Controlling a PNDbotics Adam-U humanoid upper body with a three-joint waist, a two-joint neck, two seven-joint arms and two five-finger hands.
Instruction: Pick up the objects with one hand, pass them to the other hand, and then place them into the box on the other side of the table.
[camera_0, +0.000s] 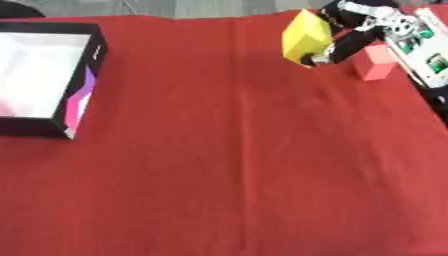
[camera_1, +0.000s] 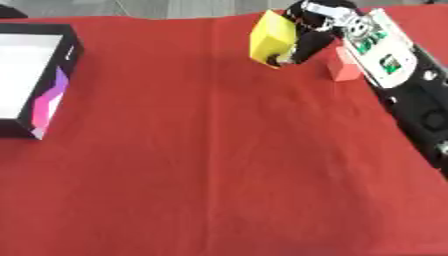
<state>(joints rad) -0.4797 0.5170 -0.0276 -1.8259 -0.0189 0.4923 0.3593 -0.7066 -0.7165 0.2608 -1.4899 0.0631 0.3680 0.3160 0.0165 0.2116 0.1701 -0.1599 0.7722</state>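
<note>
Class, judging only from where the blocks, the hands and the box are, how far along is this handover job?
Early stage. Nothing shows clearly as delivered in the box. The right hand holds the yellow block at the far right. The pink block waits on the red cloth. Handover and placing remain; no left hand is visible.

My right hand (camera_1: 308, 37) is partly hidden behind the yellow block (camera_1: 271, 37), so I cannot see how my fingers lie on its far face. My forearm runs out past the right edge. The pink block (camera_0: 377, 61), just right of the yellow block, is half covered by my arm in the right eye view. Well left of the yellow block, the box (camera_0: 80, 95) is cut off by the left edge. Something pink blurs inside it.
</note>
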